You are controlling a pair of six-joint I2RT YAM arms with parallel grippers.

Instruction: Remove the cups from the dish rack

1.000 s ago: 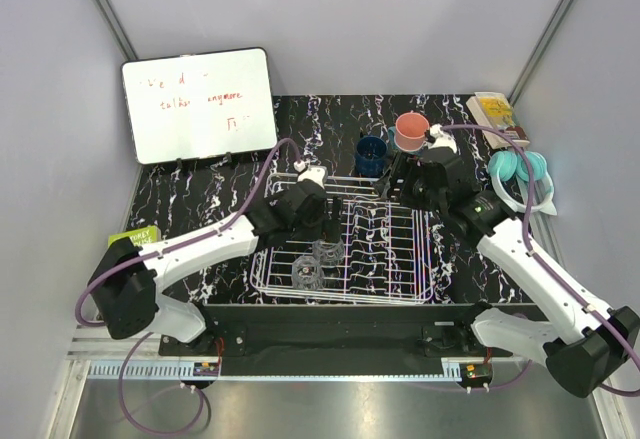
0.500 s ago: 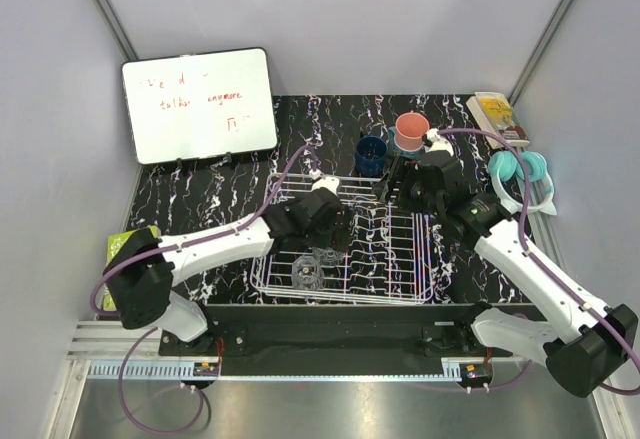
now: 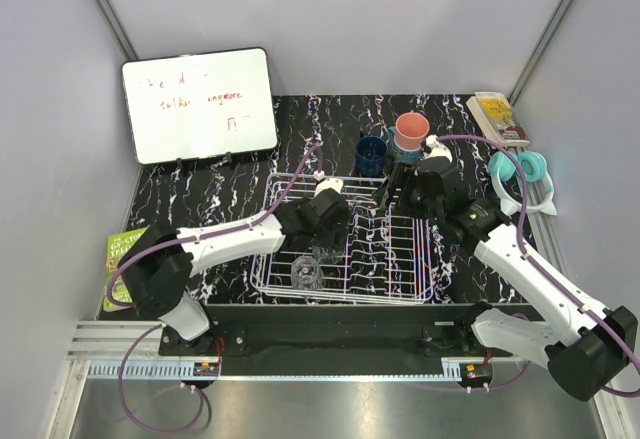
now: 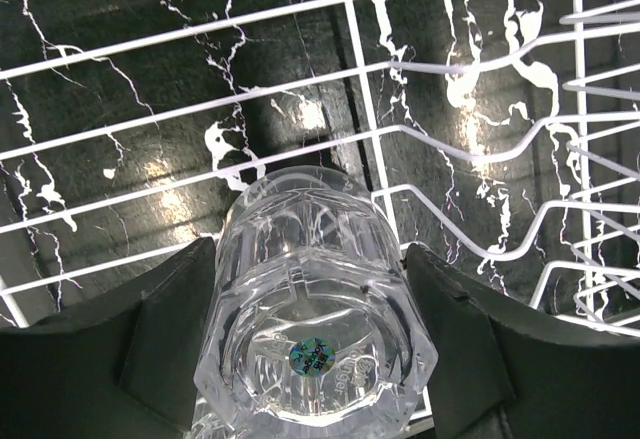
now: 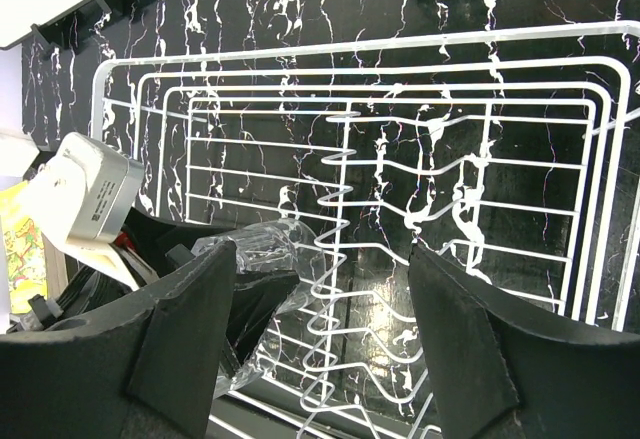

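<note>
My left gripper (image 4: 312, 354) is shut on a clear glass cup (image 4: 318, 289), its dark fingers (image 4: 168, 344) pressed against both sides. It holds the cup inside the white wire dish rack (image 3: 400, 249), left of centre, where the gripper (image 3: 325, 239) reaches down. A second clear glass cup (image 3: 307, 275) sits near the rack's front edge. My right gripper (image 3: 398, 185) hovers open over the rack's far right part, with nothing between its fingers (image 5: 470, 344). On the table behind the rack stand the dark blue cup (image 3: 371, 155) and the salmon-pink tumbler (image 3: 411, 131). The teal headphones lie at the right.
A whiteboard (image 3: 200, 105) leans at the back left. A yellow-topped box (image 3: 496, 114) sits at the back right corner. A green packet (image 3: 124, 251) lies at the table's left edge. Upright prongs (image 5: 345, 259) run down the rack's middle.
My left gripper slid right along the rack onto the clear glass cup and closed on it. The right gripper sank slightly and stayed open.
</note>
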